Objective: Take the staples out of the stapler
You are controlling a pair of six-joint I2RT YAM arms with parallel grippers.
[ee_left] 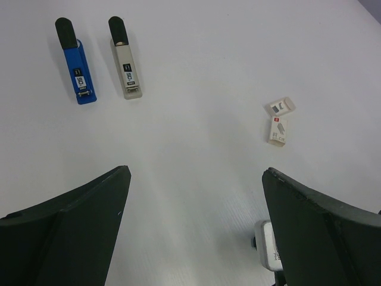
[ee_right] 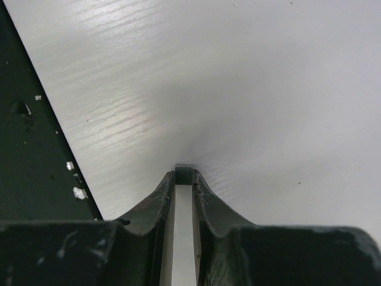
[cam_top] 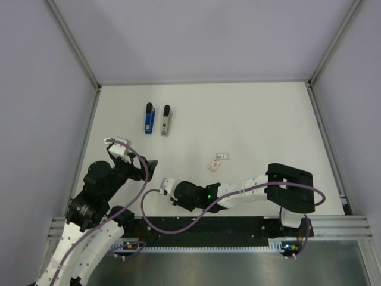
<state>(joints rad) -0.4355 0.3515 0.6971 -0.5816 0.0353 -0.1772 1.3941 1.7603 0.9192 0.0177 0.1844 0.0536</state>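
White tabletop (cam_top: 268, 119), blue stapler (cam_top: 149, 118) beside a grey stapler (cam_top: 166, 121).
Left gripper (ee_left: 196, 171) spread wide, well apart from both; right gripper (ee_right: 183, 176) closed.

Blue stapler (ee_left: 80, 74), black end; beige stapler (ee_left: 127, 74).

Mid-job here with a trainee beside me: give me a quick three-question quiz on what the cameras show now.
1. True or false: the left gripper holds the blue stapler.
2. What lies beside the stapler? A) a grey stapler-like piece B) scissors C) a cup
3. Fill in: ___ small whitish blocks lie on the table.
Key: 1 false; 2 A; 3 two.
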